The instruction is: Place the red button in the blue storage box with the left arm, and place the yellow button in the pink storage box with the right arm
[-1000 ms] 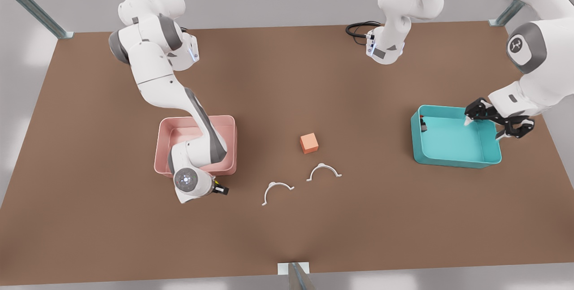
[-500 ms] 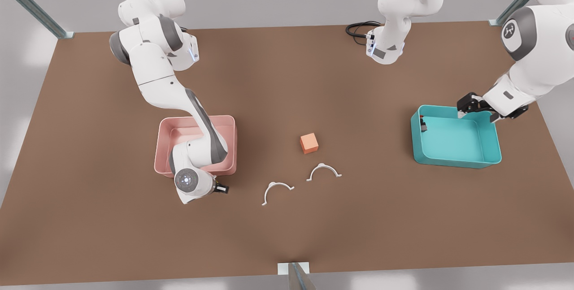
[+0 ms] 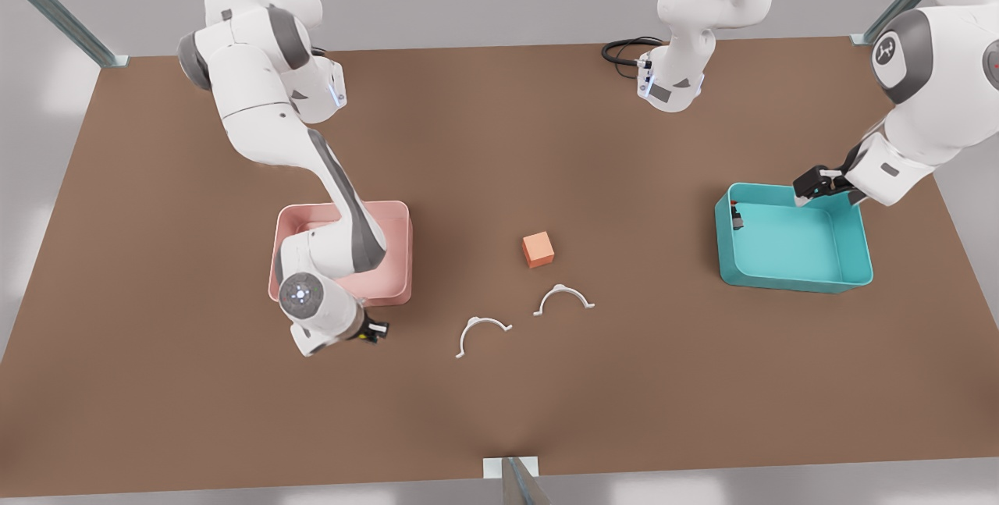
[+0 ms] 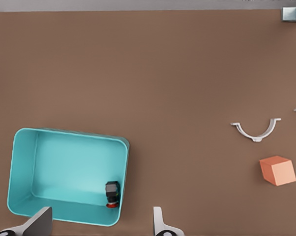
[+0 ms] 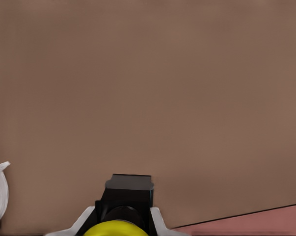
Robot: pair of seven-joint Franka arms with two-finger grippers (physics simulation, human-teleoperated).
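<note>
Left gripper (image 4: 98, 223): spread, empty, above the teal plastic box (image 3: 851, 255); red-capped button (image 4: 112, 194) inside.
Right gripper (image 5: 121, 221): pinching the yellow-capped black button (image 5: 122, 216) beside the pink plastic box (image 3: 398, 255).
Risk: the button may clip the box wall if carried low.

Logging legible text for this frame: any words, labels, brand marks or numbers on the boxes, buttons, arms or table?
No readable words or numbers anywhere.
Round emblem on the grey joint cap at the front view's right: a mark, not legible text.
Blue storage box, pink storage box, red button, yellow button, orange cube, white clips: no markings.
</note>
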